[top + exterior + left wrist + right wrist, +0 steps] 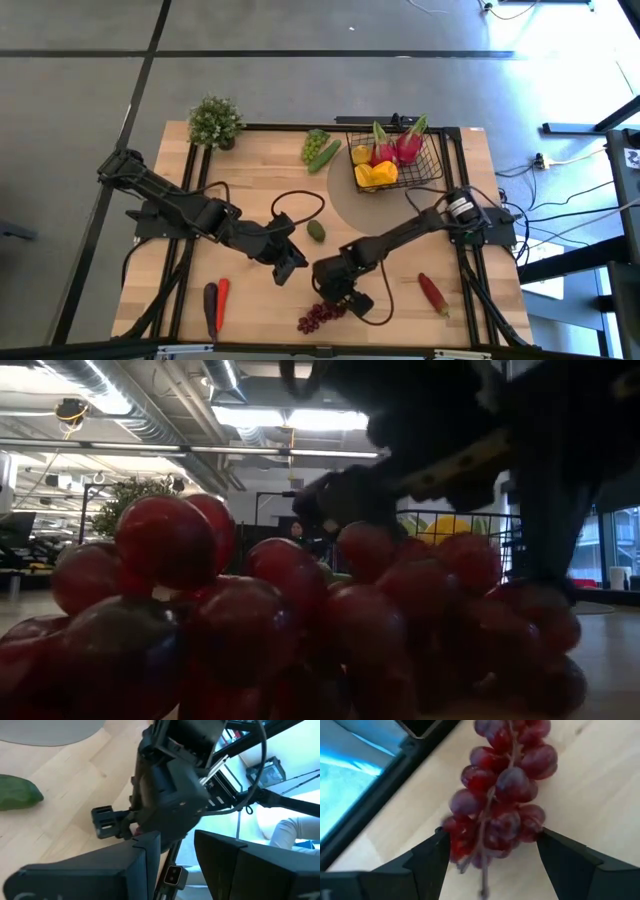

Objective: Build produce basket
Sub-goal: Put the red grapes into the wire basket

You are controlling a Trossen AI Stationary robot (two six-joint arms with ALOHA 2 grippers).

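Observation:
The black wire basket [428, 172] stands at the table's far right and holds two pink dragon fruits [397, 148] and a yellow pepper [375, 174]. The purple grapes [318, 318] lie on the table near its near edge and fill the low view [290, 620]. My right gripper [340, 295] is open just above them, one finger on each side of the bunch's end [490, 847]. My left gripper [290, 268] is open [177, 855] and hovers left of the right gripper, touching nothing. An avocado [316, 231] rests mid-table. My right gripper comes at the purple grapes from above, its open fingers [427, 857] close on both sides of the bunch's stem end [485, 840]. Whether the fingers touch the grapes, I cannot tell. The bunch lies on the table.
Green grapes and a cucumber [320, 150] lie left of the basket. A potted plant [215, 122] stands at the far left corner. A dark eggplant and a red vegetable [215, 303] lie near left; another red vegetable [432, 292] lies near right. A black cable [300, 205] loops mid-table.

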